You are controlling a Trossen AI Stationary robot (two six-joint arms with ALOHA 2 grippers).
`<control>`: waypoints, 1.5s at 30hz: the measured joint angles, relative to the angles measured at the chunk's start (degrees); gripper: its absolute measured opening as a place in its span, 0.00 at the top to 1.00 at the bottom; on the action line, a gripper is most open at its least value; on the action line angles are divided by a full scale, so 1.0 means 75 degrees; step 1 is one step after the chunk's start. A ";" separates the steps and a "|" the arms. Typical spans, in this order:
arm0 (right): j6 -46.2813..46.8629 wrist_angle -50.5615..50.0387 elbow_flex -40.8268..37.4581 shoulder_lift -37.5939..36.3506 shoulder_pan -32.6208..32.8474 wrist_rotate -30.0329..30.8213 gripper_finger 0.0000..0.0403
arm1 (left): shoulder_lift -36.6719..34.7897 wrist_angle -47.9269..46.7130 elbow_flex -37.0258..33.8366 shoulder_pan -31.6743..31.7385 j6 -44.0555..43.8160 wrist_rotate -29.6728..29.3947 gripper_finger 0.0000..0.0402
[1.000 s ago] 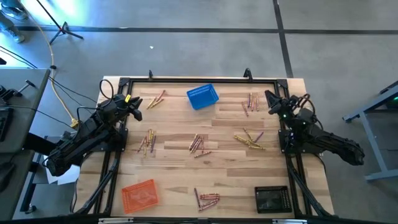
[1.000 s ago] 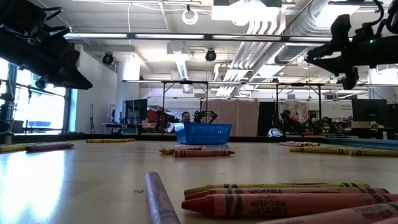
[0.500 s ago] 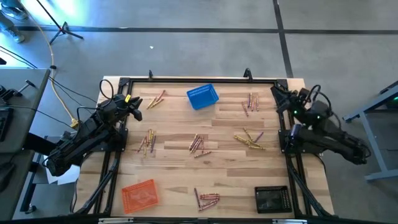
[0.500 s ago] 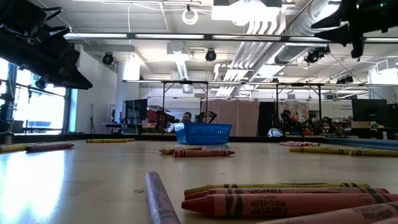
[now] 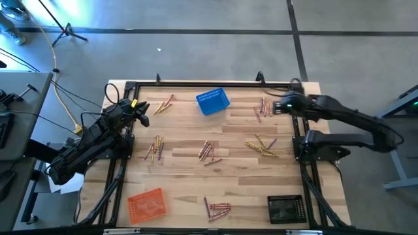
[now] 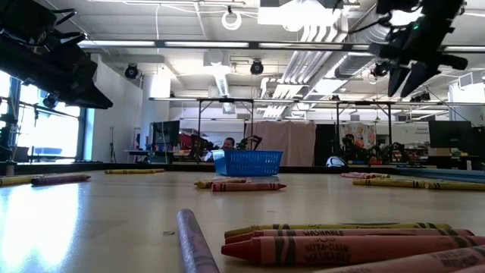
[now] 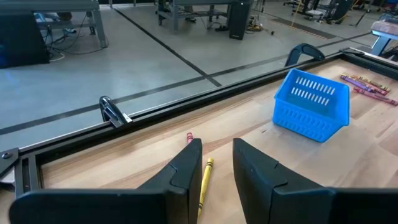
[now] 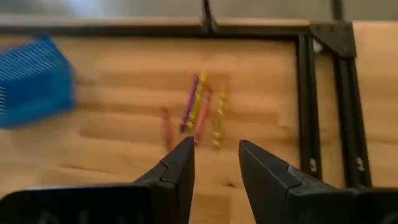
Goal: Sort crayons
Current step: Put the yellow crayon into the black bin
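1. The table [image 5: 235, 134] is a pale wooden top inside a dark frame. Seen from above, with the table centre as the middle of the clock, three baskets stand on it: a blue basket [image 5: 213, 102] at about 12 o'clock, an orange basket [image 5: 146, 203] at about 7 o'clock and a black basket [image 5: 286, 209] at about 5 o'clock. No crayon can be seen inside any of them.

2. The right gripper [image 5: 282, 106] reaches over the table edge at about 2 o'clock, high above the wood. Its two fingers stand apart and nothing is between them.

3. The left gripper [image 5: 142, 112] waits at about 10 o'clock, near the frame. Its fingers are also apart and empty, with a yellow crayon [image 7: 204, 179] lying on the wood beyond them.

4. The crayons lie in loose groups on the table: one small group [image 5: 264, 108] at 2 o'clock just beside the right gripper, one [image 5: 163, 104] at 10 o'clock, one [image 5: 155, 149] at 9 o'clock, one [image 5: 209, 152] in the centre, one [image 5: 263, 147] at 3 o'clock and one [image 5: 217, 209] at 6 o'clock.

5. I judge that the sorting is at its very start, and the step in hand is the approach of the right gripper to the 2 o'clock group.

6. The next move probably needs the gripper to come down over one single crayon, with the fingers across its thin side, because the sticks lie close together.
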 joint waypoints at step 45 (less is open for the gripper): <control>-0.2930 0.2560 0.0180 0.6216 -0.3477 -0.3152 0.74 | 0.0000 0.0000 0.0002 0.0000 0.0000 0.0000 0.81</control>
